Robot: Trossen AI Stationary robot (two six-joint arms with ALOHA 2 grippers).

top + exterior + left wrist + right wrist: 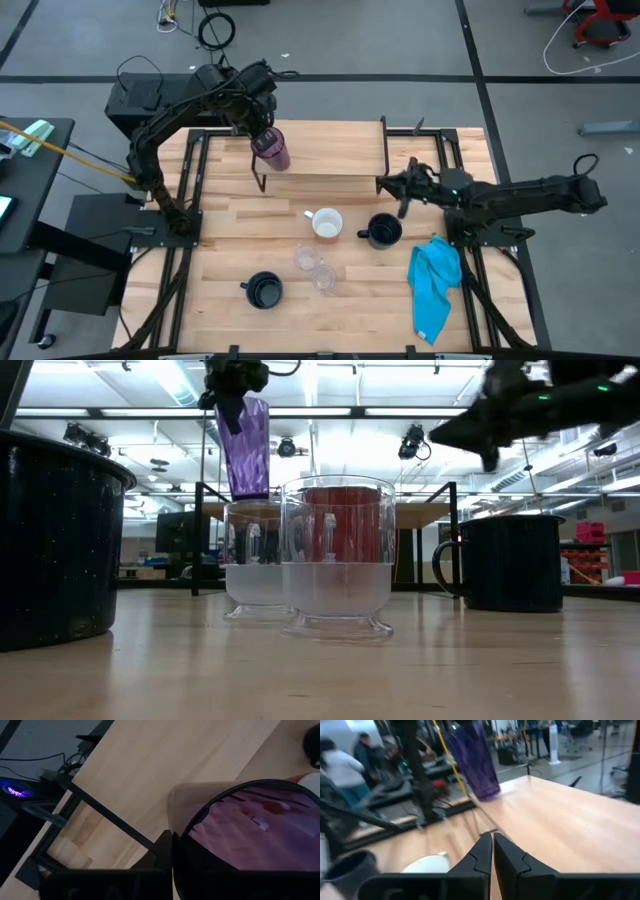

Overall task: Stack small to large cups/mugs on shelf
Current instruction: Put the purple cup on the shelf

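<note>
My left gripper (262,135) was closed on the rim of the purple tumbler (272,150). The tumbler stood at the left end of the shelf (330,150), near its front edge. I could not tell if its bottom touched the wood plank or hung just above it. From low down the tumbler (244,448) rose tall behind the two small clear cups (305,555).

My right gripper (390,184) was empty, with its two fingers (492,855) pressed together. It hung over the right end of the shelf, well away from the tumbler.

The other cups were down on the big table (230,230), in front of the shelf. The white mug (327,223) sat near the middle. One black mug (383,231) sat just to its right. The two clear cups sat side by side, a little closer to the front. The other black mug (264,290) sat near the front edge, to their left. A blue cloth (435,285) lay on the right side of the table.
</note>
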